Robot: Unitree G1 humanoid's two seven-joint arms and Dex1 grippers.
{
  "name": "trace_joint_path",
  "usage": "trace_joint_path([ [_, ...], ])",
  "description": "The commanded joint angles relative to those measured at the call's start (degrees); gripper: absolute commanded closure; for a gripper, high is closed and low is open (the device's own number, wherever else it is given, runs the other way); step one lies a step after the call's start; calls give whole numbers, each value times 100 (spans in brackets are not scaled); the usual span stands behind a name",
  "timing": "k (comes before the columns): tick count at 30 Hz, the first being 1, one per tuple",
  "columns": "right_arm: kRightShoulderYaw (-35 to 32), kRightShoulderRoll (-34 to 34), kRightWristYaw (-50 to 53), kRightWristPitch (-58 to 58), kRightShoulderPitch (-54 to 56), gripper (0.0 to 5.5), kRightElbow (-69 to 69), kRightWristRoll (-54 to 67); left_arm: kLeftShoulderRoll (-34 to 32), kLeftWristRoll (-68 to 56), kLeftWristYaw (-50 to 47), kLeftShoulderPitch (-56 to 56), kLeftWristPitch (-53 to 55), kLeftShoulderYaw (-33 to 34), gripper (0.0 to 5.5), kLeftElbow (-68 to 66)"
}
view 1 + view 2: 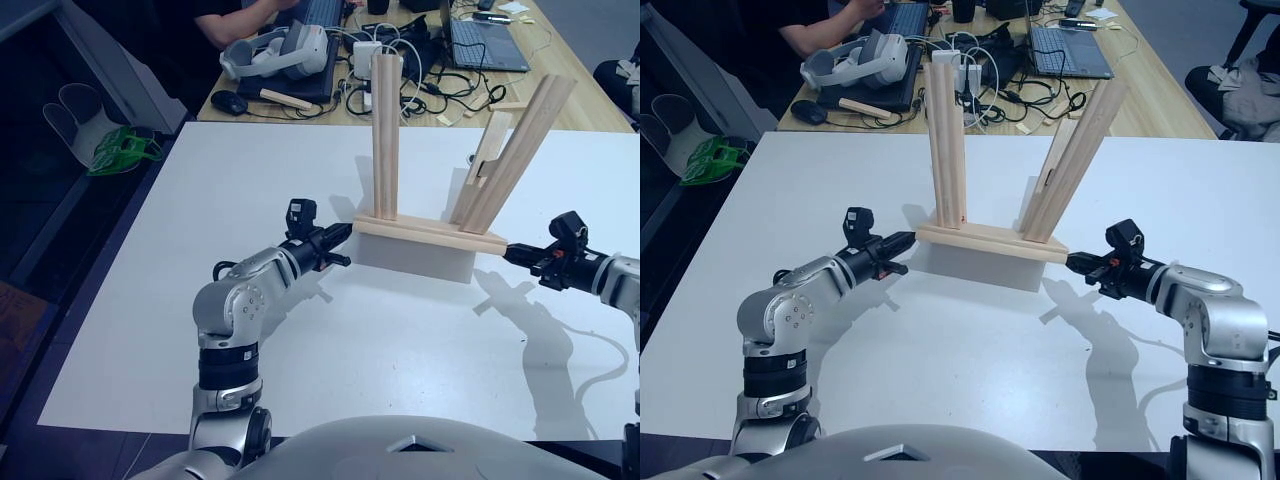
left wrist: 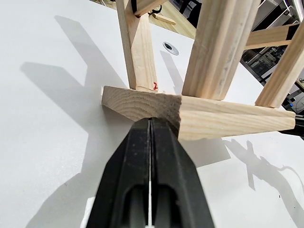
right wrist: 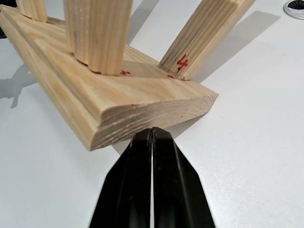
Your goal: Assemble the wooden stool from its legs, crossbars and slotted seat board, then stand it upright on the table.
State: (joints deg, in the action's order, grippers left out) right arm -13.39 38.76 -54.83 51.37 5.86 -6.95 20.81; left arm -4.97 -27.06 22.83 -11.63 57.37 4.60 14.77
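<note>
1. Worktop [image 1: 300, 380]. White and flat. The two tools hold the stool up above it, near its middle, closer to the far edge.

2. Stool [image 1: 990, 200]. Assembled and inverted, with the seat low and the legs in the air. It is not yet standing upright, so the step in hand looks like the turn-over.

3. Legs. The pair [image 1: 385, 130] on your left stands near vertical. The pair [image 1: 520, 150] on your right leans outward. Judge those joints as possibly loose and avoid jolting them.

4. Seat board [image 1: 430, 236]. Horizontal, and from the wrist views it seems raised a little off the worktop, with shadow beneath it.

5. Crossbar [image 1: 492, 150]. Set between the leaning legs, partly hidden by them.

6. Left tool [image 1: 343, 243]. Its fingers are pressed together with nothing between them. The tip sits at the lower edge of the board's left end.

7. Right tool [image 1: 510, 252]. Also closed on nothing, with its tip at the lower edge of the board's right end.

Handling note: the two tips meet the board on very small areas, and the weight sits high.
- Keep both tips level.
- Press inward evenly.
- Turn both wrists at one rate, since uneven pressure will likely let the board slip off or swing.
- If the contact feels doubtful, set the stool down and open each tool to clamp the board's edge properly.
</note>
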Motion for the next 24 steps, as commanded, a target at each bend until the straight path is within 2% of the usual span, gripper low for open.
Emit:
trace_joint_path([
  [1,340,-502,-375,0,405,550,-430,856,516,-938,720,-259,181,-565,547,233],
  [24,101,-659,-345,316,547,550,-529,1104,423,-1183,699,-236,95,-608,547,280],
])
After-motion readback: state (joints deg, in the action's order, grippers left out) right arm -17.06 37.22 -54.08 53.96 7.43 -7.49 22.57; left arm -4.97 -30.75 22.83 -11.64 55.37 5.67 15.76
